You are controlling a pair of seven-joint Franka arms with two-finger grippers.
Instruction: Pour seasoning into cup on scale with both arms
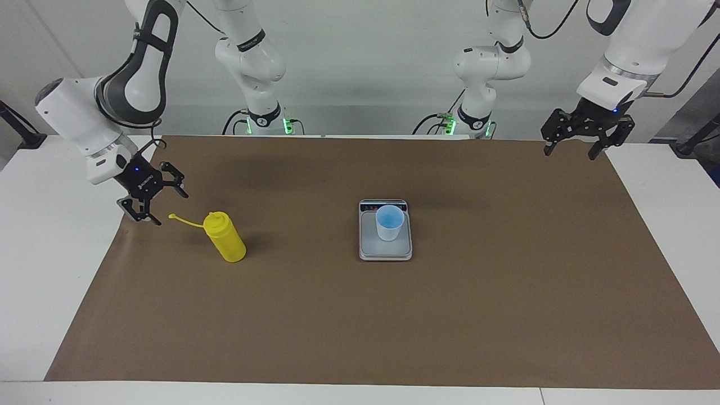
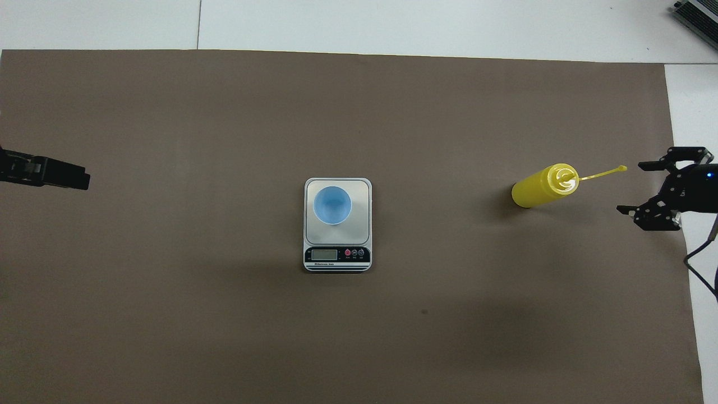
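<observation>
The yellow seasoning bottle (image 1: 226,242) (image 2: 539,186) stands upright on the brown mat toward the right arm's end, with its thin cap strap (image 1: 183,220) sticking out sideways. My right gripper (image 1: 170,208) (image 2: 629,188) hangs open over the mat's edge, just clear of the strap's tip, and holds nothing. At the mat's middle, the pale blue cup (image 1: 389,223) (image 2: 332,205) stands on the silver scale (image 1: 385,251) (image 2: 364,224). My left gripper (image 1: 569,153) (image 2: 84,179) waits open and raised over the middle of the mat's edge at the left arm's end.
A brown mat (image 1: 360,326) covers most of the white table (image 1: 50,270). The scale's display strip (image 2: 337,255) faces the robots. Both arm bases (image 1: 264,118) stand at the robots' edge of the table.
</observation>
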